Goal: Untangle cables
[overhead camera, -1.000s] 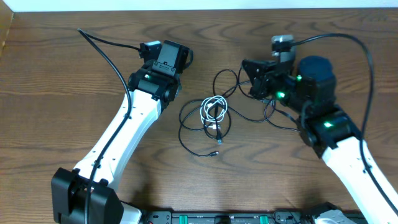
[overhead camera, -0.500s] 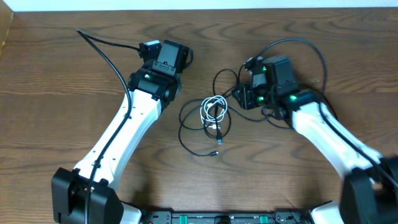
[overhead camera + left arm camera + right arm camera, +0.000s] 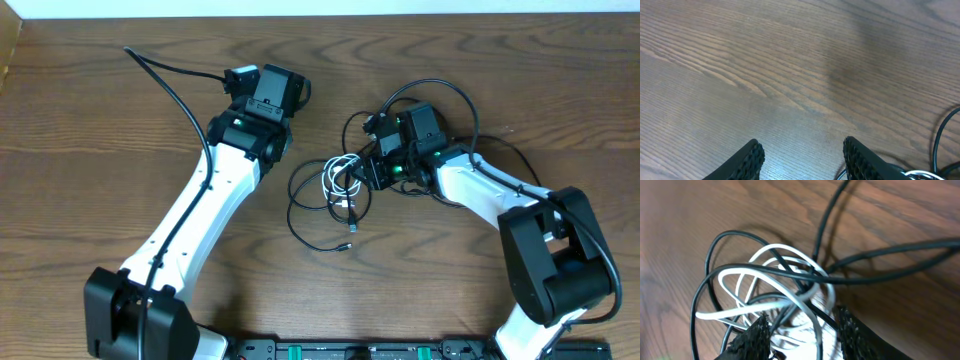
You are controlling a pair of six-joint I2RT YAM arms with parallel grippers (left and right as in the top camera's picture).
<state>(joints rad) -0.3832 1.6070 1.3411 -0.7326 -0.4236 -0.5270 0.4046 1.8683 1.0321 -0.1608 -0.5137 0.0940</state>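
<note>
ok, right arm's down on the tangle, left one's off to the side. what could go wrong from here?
1. The right jaws stand apart around the knot where the white cord and black cord cross. Closing there would likely pinch both and tighten it.
2. The left jaws are open over bare table, holding nothing, so no cord is pinned. A pull may just drag the whole bundle along.
</note>
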